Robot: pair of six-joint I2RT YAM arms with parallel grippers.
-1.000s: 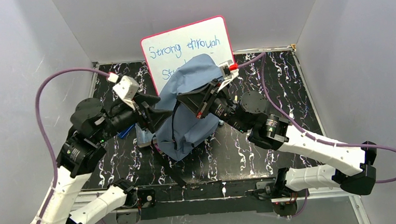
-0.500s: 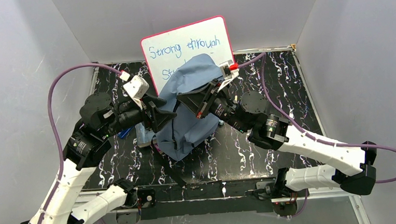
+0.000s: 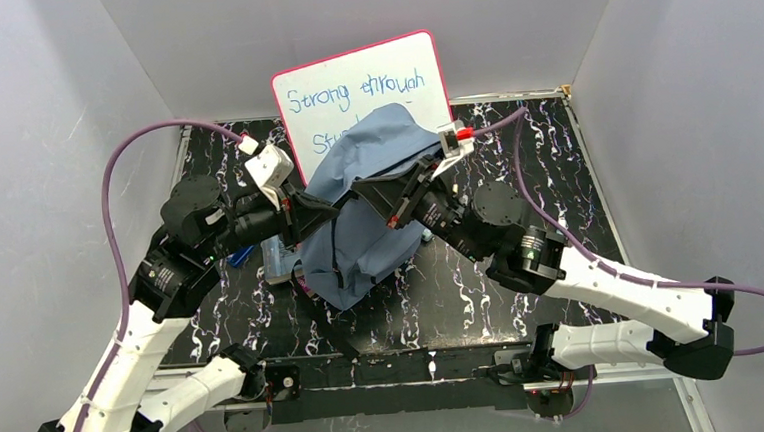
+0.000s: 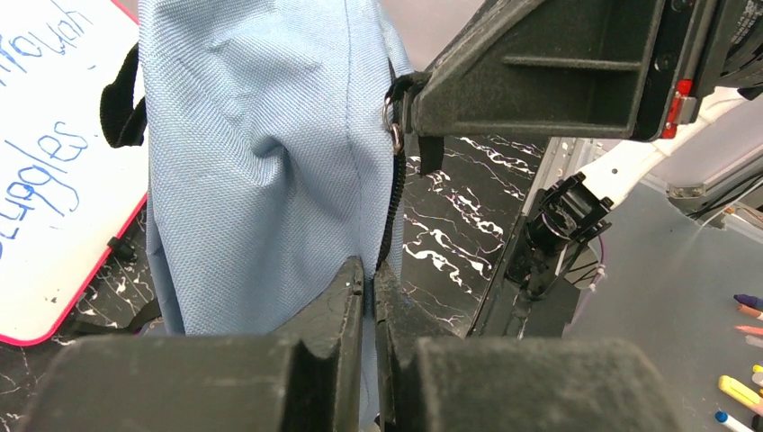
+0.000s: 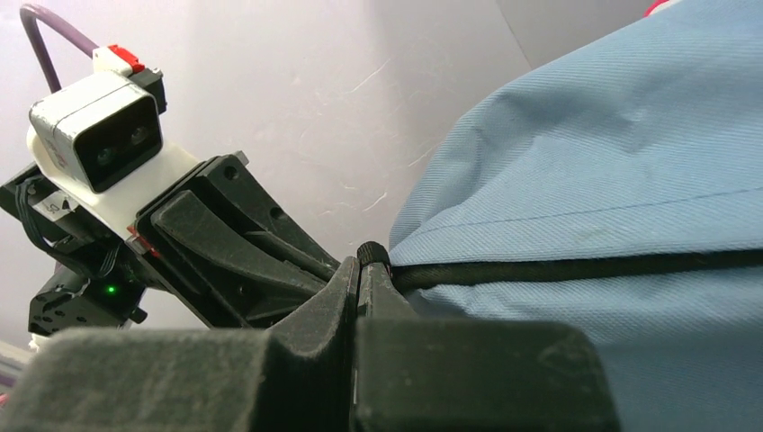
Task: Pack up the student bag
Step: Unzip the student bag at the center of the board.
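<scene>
The grey-blue student bag (image 3: 364,232) stands upright on the middle of the table, held from both sides. My left gripper (image 3: 332,210) is shut on a fold of the bag's fabric (image 4: 261,180) just beside the dark zipper line (image 4: 389,225); blue cloth shows between its fingertips (image 4: 355,288). My right gripper (image 3: 359,185) is shut on the black zipper pull (image 5: 371,254) at the end of the zipper (image 5: 558,268). In the left wrist view the right gripper (image 4: 423,108) sits at the metal ring of the pull (image 4: 393,135). The bag's inside is hidden.
A pink-framed whiteboard (image 3: 350,88) with blue writing leans against the back wall behind the bag. Small blue items (image 3: 260,253) lie on the black marbled table (image 3: 514,148) left of the bag. Crayons (image 4: 742,387) lie beyond the table's edge. Grey walls enclose the table.
My left gripper has moved right to the bag and closed on its fabric beside the zipper. The right gripper has stayed shut on the zipper pull, its arm shifting slightly.
</scene>
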